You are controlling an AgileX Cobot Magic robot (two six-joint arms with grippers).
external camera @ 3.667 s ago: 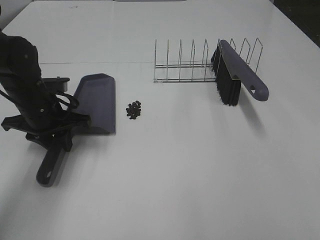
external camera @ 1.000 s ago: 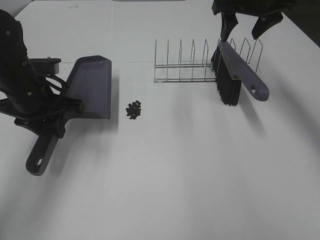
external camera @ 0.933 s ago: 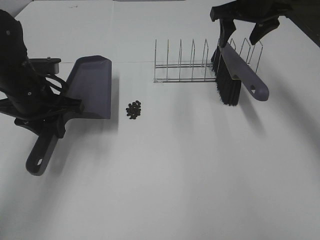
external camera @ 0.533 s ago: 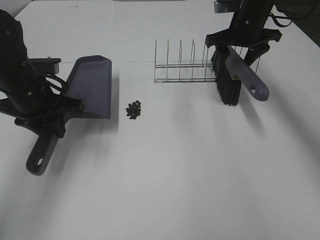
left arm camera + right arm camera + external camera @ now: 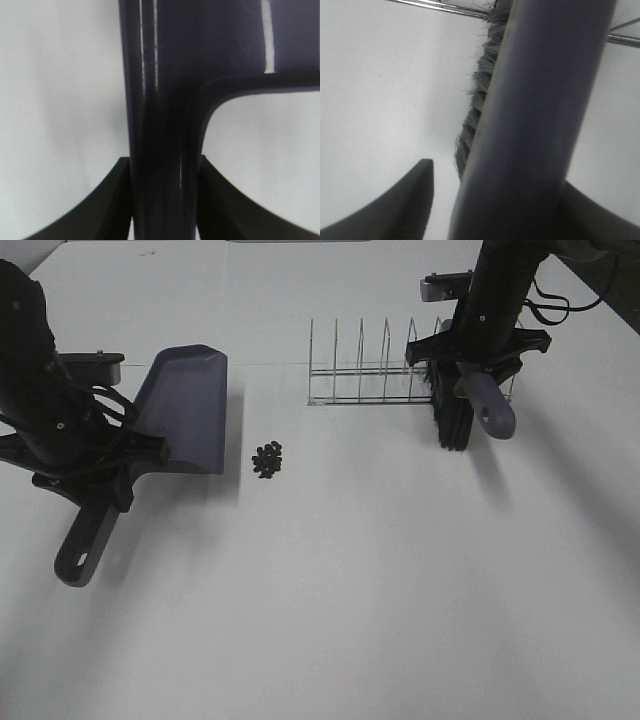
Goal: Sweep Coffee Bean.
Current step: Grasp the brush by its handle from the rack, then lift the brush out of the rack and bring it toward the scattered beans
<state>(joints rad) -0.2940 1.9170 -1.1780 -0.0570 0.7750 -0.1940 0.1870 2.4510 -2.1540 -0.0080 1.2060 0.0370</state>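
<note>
The coffee bean cluster (image 5: 267,460) sits on the surface (image 5: 350,590), just at 3 o'clock of the dustpan (image 5: 185,410) lip. Left fingers (image 5: 107,200) pinch the dustpan handle. Right fingers (image 5: 405,210) straddle the brush (image 5: 487,410) handle with a gap on one side: they should close squarely before lifting it clear of the rack (image 5: 360,370)

the white table (image 5: 350,590) carries a small coffee bean cluster (image 5: 267,460) and, well apart, a wire rack (image 5: 360,375).

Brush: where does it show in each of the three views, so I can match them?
Exterior high: brush at upper right, at the right end of the wire rack.
Left wrist: not in it; only the dustpan handle and part of the pan show.
Right wrist: brush handle fills the middle, bristles alongside.
Shared landmark: wire rack, behind the brush in exterior high and right wrist.
</note>
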